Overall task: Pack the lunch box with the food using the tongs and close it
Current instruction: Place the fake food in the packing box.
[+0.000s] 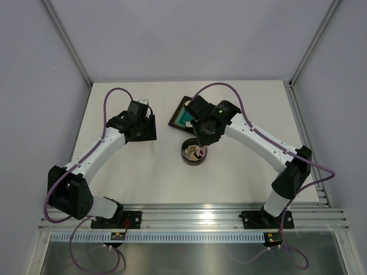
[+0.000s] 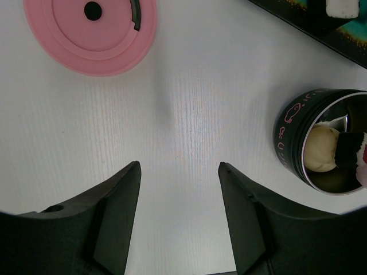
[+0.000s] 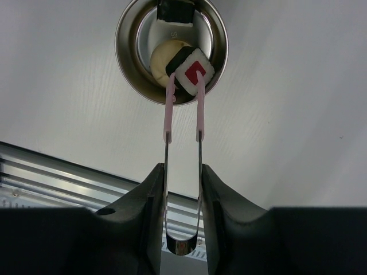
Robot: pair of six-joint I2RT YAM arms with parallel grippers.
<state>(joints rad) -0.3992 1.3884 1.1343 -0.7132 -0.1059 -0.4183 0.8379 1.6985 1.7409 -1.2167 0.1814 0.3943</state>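
Note:
The lunch box (image 1: 194,156) is a small round steel container standing mid-table, also in the left wrist view (image 2: 288,130) and the right wrist view (image 3: 124,54). My right gripper (image 3: 182,169) is shut on the tongs (image 3: 167,150), which are silvery with pink tips. Between those tips sits a white cube with a red spot (image 3: 192,71), at the box's mouth. Inside lie a round beige piece (image 3: 161,58) and a dark-edged white piece (image 3: 175,11). The pink lid (image 2: 86,34) lies flat on the table. My left gripper (image 2: 179,166) is open over bare table, holding nothing.
A square dark tray with a teal centre (image 1: 182,117) lies behind the lunch box, with a white food piece (image 2: 343,7) on it. The aluminium rail (image 1: 195,215) runs along the near table edge. Grey walls enclose the table.

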